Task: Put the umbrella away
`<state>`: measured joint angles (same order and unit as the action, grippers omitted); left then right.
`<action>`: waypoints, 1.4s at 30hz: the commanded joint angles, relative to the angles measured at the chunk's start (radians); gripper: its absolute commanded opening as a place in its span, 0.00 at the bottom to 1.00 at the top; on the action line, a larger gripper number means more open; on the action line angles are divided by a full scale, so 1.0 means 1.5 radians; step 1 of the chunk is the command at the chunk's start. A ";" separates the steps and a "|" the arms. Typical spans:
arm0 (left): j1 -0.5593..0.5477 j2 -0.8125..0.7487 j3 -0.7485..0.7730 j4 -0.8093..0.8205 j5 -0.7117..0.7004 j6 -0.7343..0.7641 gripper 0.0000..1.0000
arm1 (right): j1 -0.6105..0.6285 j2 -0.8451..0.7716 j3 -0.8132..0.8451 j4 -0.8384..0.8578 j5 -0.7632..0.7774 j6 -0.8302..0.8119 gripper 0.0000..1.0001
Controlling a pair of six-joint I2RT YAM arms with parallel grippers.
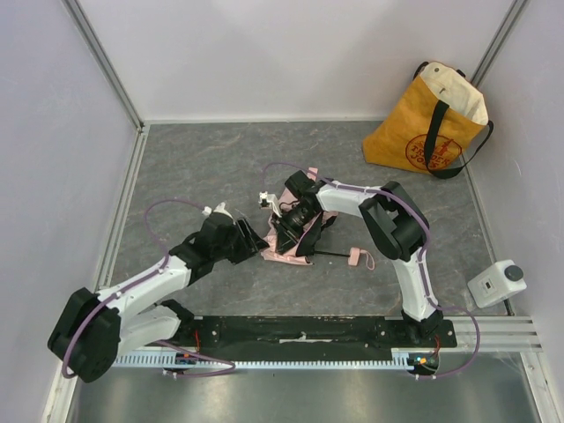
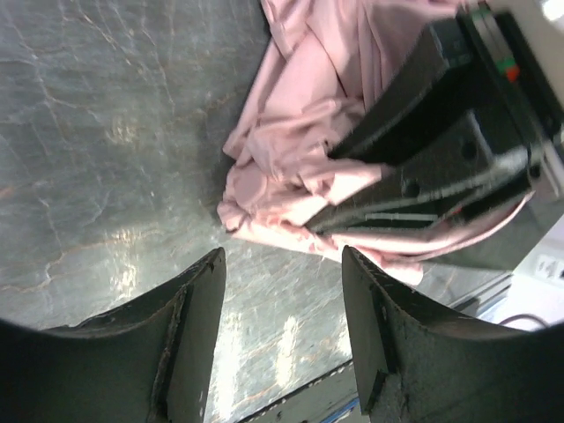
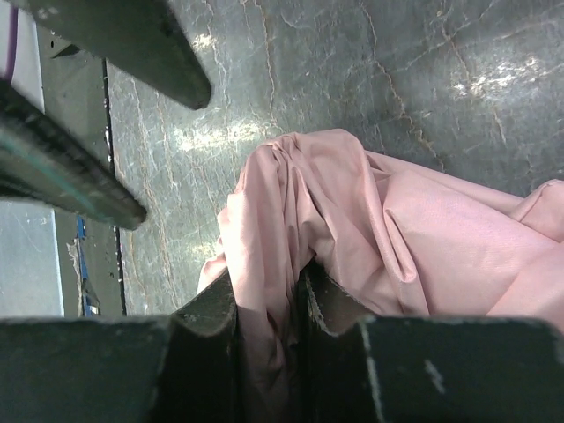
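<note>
Grey tabletop [image 1: 203, 167], walled in. Pink umbrella [image 1: 284, 256] lies crumpled at centre frame, fabric loose, not yet bundled. Right gripper [image 3: 269, 308] clamped on a fabric fold. Left gripper [image 2: 282, 282] spread, empty, just beside. Most work remains.

The umbrella [image 3: 379, 229] canopy is soft pale pink cloth, matt and heavily creased. The tabletop [image 1: 203, 167] is smooth and grey with marbled veining, glossy enough to throw back bright patches of light. The left gripper [image 2: 282, 260] has fingers [image 2: 194, 335] of matt black plastic, scuffed pale along the edges; those of the right gripper [image 3: 269, 295] look alike. The arm shells [image 1: 348, 196] are smooth white plastic. At the tabletop's far right corner, the tote bag [image 1: 419, 132] is coarse yellow cloth with cream lining and black straps.
</note>
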<state>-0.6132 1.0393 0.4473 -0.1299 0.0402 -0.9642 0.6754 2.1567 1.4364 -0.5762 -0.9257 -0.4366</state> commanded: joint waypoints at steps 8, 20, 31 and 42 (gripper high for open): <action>0.109 0.129 -0.019 0.241 0.203 -0.190 0.66 | -0.010 0.025 -0.069 0.065 0.118 0.006 0.00; 0.087 0.138 -0.084 0.362 0.161 -0.048 0.66 | -0.010 0.009 -0.066 0.064 0.109 0.008 0.00; 0.064 0.227 -0.078 0.459 0.143 0.093 0.63 | -0.009 0.027 -0.045 0.046 0.083 0.000 0.00; 0.063 0.345 -0.150 0.769 0.241 0.048 0.41 | -0.006 0.040 -0.033 0.033 0.093 -0.013 0.03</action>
<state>-0.4999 1.5173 0.2424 0.8497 0.3038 -0.9028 0.6636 2.1349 1.4002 -0.5266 -0.9119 -0.4049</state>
